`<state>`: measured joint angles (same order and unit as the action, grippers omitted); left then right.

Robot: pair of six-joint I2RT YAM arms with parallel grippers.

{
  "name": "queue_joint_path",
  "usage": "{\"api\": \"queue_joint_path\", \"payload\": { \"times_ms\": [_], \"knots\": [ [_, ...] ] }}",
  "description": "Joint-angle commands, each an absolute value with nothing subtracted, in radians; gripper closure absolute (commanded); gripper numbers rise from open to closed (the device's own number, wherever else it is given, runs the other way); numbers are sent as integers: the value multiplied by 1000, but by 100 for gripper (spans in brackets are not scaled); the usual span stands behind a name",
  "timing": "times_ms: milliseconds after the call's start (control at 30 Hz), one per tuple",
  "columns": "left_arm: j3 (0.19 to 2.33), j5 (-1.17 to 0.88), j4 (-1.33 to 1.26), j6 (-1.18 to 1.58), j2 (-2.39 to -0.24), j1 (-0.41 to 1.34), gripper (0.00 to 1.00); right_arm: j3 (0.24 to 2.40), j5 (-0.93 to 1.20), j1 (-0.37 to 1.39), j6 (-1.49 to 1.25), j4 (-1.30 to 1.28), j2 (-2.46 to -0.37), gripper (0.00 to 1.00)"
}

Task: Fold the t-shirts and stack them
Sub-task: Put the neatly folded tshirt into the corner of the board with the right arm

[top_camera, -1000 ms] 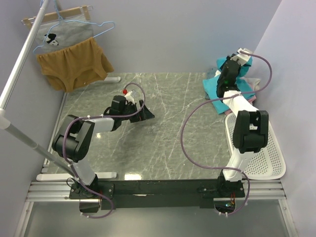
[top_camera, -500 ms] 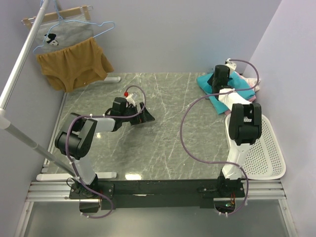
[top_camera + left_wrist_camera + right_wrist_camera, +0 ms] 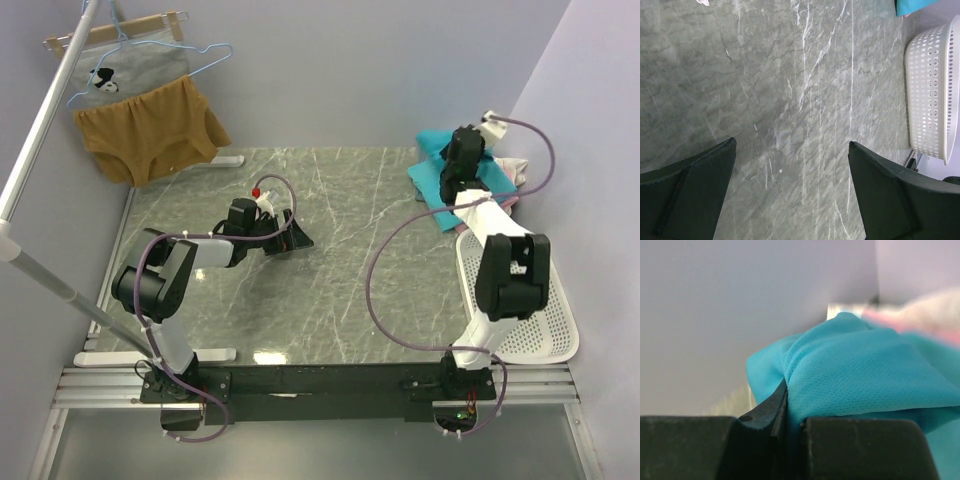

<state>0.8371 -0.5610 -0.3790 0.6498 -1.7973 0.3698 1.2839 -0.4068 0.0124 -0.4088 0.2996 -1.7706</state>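
at the far right corner of the grey marbled table [image 3: 340, 290], the right gripper [image 3: 787, 405] pinched a fold of the soft teal t-shirt [image 3: 865, 375], heaped with other shirts [image 3: 510, 172] just beyond the white perforated plastic basket [image 3: 545, 320]. the left gripper [image 3: 790, 170] hung spread wide above the table's middle.

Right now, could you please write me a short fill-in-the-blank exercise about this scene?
1. The right hand is ___ on a teal shirt.
2. The left hand is ___ and holds nothing.
3. The white basket lies on the robot's ___ side.
Missing words: shut; open; right.
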Motion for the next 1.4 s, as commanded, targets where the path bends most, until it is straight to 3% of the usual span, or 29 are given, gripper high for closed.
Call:
{"api": "queue_joint_path", "payload": {
  "times_ms": [0,200,500,567,600,667,700,767,800,1133,1367],
  "knots": [
    [859,-584,-419,652,-1796,373,1,1296,-578,5,-266,503,-1654,100],
    [856,-588,-425,657,-1804,373,1,1291,-640,5,-184,535,-1652,100],
    [845,-600,-428,655,-1818,373,1,1442,-534,5,-256,198,-1897,100],
    [844,-606,-430,655,-1822,373,1,1479,-482,5,-323,135,-1931,87],
    [847,-609,-425,653,-1825,373,1,1491,-422,5,-336,76,-1939,70],
    [847,-611,-422,650,-1829,373,0,1514,-405,5,-408,8,-1951,54],
    [844,-611,-425,650,-1829,373,0,1511,-385,-21,-423,-26,-1947,24],
    [838,-618,-433,653,-1830,373,1,1436,-332,-25,-465,-11,-1890,5],
    [839,-627,-434,655,-1833,373,0,1399,-319,-26,-477,24,-1856,0],
    [815,-663,-483,676,-1838,374,1,942,-335,-5,-574,233,-1301,0],
    [808,-666,-502,681,-1824,383,1,1057,-350,-5,-535,293,-1426,0]
  ]
}}
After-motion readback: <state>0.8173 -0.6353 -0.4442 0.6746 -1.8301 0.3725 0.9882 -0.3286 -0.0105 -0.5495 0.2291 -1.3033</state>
